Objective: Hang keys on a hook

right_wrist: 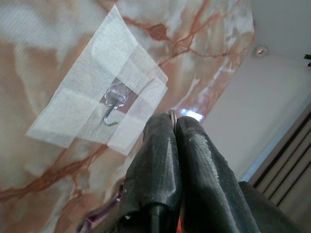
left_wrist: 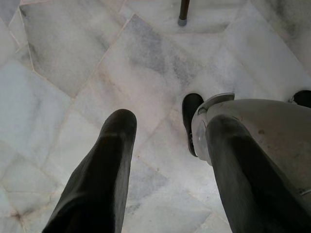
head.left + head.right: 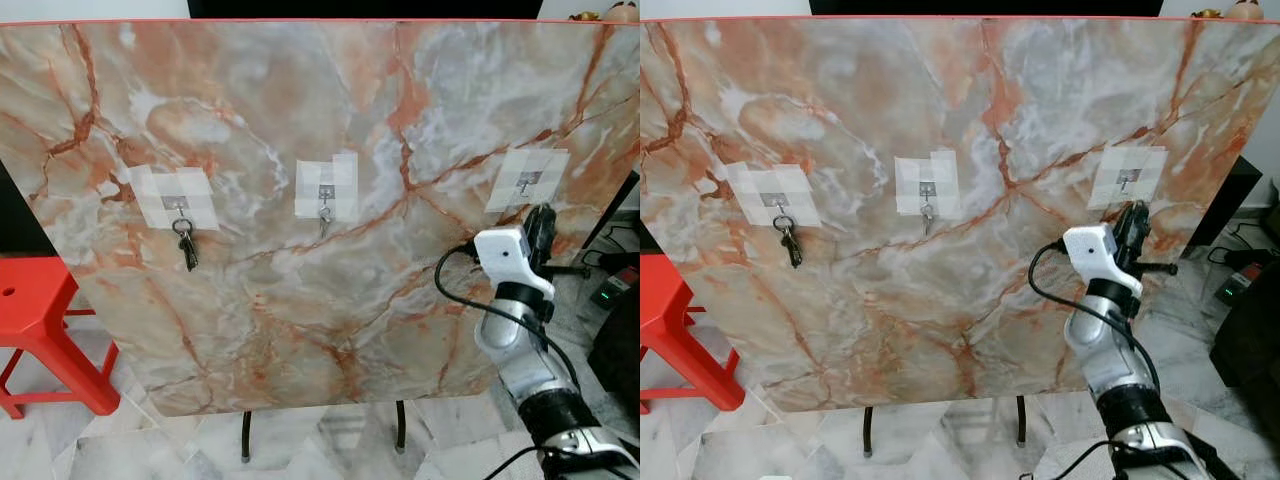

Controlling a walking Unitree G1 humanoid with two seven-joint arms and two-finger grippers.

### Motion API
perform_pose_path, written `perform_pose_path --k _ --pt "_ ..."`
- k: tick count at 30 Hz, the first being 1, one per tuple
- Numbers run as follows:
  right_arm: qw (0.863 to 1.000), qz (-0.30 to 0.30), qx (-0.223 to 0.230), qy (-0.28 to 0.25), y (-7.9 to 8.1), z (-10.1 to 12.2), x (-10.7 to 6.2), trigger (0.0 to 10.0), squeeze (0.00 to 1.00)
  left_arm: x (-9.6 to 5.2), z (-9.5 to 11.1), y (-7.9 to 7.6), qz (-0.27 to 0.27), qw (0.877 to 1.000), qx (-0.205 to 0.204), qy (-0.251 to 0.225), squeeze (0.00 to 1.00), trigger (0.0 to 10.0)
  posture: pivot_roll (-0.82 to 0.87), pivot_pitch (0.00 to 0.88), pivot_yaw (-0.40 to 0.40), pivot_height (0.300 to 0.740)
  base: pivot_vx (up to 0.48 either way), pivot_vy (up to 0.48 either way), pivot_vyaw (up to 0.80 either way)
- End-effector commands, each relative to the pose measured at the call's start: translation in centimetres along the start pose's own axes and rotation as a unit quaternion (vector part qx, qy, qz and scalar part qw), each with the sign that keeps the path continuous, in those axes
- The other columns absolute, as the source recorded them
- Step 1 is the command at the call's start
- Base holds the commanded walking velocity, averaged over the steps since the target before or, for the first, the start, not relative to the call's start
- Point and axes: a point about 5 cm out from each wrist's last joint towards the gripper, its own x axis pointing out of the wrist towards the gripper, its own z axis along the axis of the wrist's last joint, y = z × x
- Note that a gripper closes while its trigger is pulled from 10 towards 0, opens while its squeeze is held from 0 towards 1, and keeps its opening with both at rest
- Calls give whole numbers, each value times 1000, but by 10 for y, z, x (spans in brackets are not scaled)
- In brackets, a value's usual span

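Note:
An upright marble board carries three taped-on metal hooks. A bunch of keys hangs from the left hook. The middle hook and the right hook sit on white tape patches. My right gripper is raised just below the right hook, shut on a metal key ring that peeks out at its fingertips. Something purple hangs under the fingers. My left gripper hangs open, pointing at the floor.
A red stool stands at the left of the board. Thin black legs hold the board over a marble tile floor. Cables and a dark box lie at the right. My own foot is beside the left gripper.

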Motion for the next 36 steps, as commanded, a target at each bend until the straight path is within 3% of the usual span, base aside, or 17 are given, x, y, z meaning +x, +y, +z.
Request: perform_pose_path --k 1,16,30,36 --pt "1000 4 -14 -4 -1 2 8 10000 0 0 -3 0 -4 1000 5 9 0 10000 24 0 -29 740 0 0 0" --pt "998 36 -47 5 -2 -1 30 10000 0 0 -1 1 -2 1000 8 6 0 10000 27 0 -21 740 0 0 0" --pt "993 107 -52 -8 13 6 29 10000 0 0 0 3 0 1000 9 3 0 10000 42 0 -13 740 0 0 0" --pt "994 96 -54 -7 9 8 34 10000 0 0 0 4 0 1000 10 2 0 10000 40 0 -10 740 0 0 0"
